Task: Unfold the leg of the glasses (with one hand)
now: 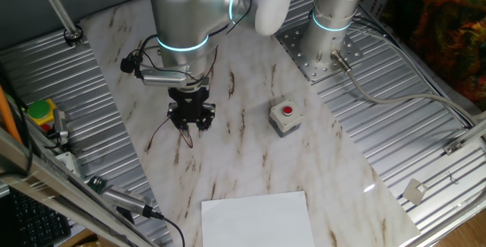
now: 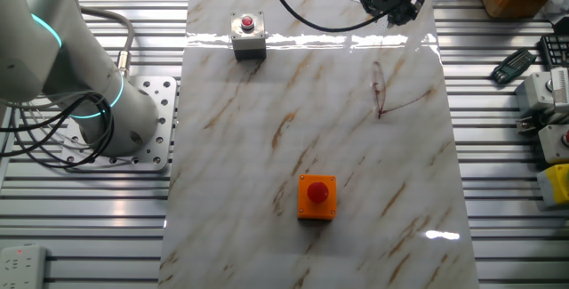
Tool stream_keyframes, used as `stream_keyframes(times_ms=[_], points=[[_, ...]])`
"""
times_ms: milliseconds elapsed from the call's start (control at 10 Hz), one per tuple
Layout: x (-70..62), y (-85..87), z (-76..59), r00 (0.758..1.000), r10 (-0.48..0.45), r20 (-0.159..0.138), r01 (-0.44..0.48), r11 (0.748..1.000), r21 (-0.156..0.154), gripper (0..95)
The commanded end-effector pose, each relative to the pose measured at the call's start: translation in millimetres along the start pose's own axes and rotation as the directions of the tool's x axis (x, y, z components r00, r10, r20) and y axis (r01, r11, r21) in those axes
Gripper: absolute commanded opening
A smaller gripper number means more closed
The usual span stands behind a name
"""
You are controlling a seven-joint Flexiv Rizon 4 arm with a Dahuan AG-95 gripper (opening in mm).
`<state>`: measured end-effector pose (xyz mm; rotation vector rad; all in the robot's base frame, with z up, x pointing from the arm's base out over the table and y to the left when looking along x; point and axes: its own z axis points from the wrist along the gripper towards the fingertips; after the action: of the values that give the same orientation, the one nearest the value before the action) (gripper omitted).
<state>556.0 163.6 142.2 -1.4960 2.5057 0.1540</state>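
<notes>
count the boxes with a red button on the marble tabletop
2. The grey box sits near the table's end by the arm's base; the orange box sits mid-table, seen only in the other fixed view. None looks hidden.

I'm watching the gripper [image 1: 190, 123] hanging over the marble bench [image 1: 250, 156], its fingers [image 1: 184, 122] pointing down well above the glasses [image 1: 168, 134], whose thin reddish legs are trailing left. The grey red-button box [image 1: 285, 116] is sitting well apart, and a white sheet [image 1: 257, 219] is lying nearer me.
</notes>
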Motion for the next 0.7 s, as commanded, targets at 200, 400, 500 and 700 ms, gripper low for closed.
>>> stream_keyframes(times_ms=[200,400,500,700], points=[[-1.0,-0.5,-0.8,1.0,-0.001,-0.013,0.001,1.0,0.006,19.0],[-1.3,-1.1,-0.2,1.0,-0.019,-0.016,0.019,1.0,0.006,19.0],[-0.6,-1.9,1.6,0.999,-0.033,-0.015,0.033,0.999,0.005,19.0],[3.7,-6.8,13.5,0.997,-0.072,-0.015,0.073,0.997,0.007,19.0]])
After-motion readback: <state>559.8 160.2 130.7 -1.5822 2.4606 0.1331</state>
